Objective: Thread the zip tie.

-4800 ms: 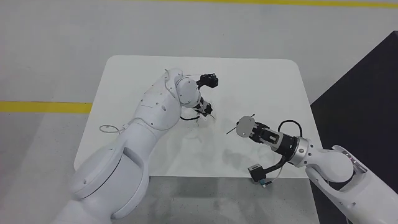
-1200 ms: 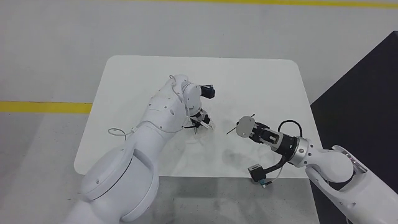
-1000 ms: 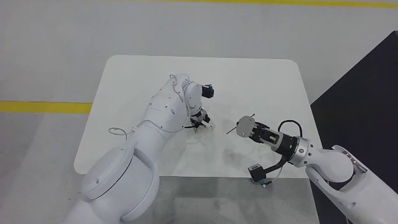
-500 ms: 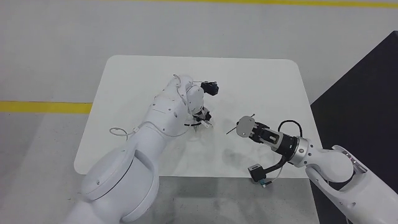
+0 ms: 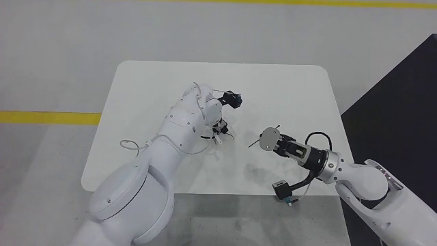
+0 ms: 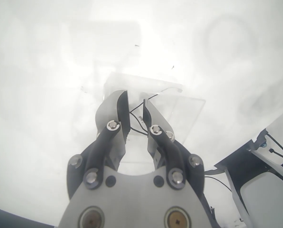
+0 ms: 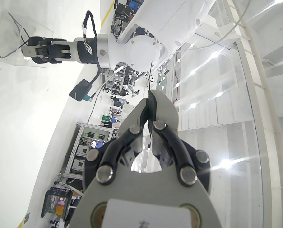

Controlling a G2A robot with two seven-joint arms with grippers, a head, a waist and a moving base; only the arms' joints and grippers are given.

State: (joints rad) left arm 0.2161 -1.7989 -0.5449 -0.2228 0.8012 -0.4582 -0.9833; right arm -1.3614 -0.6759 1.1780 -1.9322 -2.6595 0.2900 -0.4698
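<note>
Table (image 5: 287, 89): L pincer (image 6: 133, 96) part-open over hazy tray (image 6: 186, 115), R pincer (image 7: 149, 98) clamps zip tie (image 7: 150, 74).

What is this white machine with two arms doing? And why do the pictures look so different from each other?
It is a robot with two arms, working at a white table. One picture comes from a camera high on the robot, looking down. The other two come from small cameras on its wrists, so you see its pincers, called grippers, up close. The right gripper is pinched shut on a thin black zip tie, held up in the air. The left gripper is open and points down at a clear plastic stand on the table. Thin black strands pass between its fingers.
</note>
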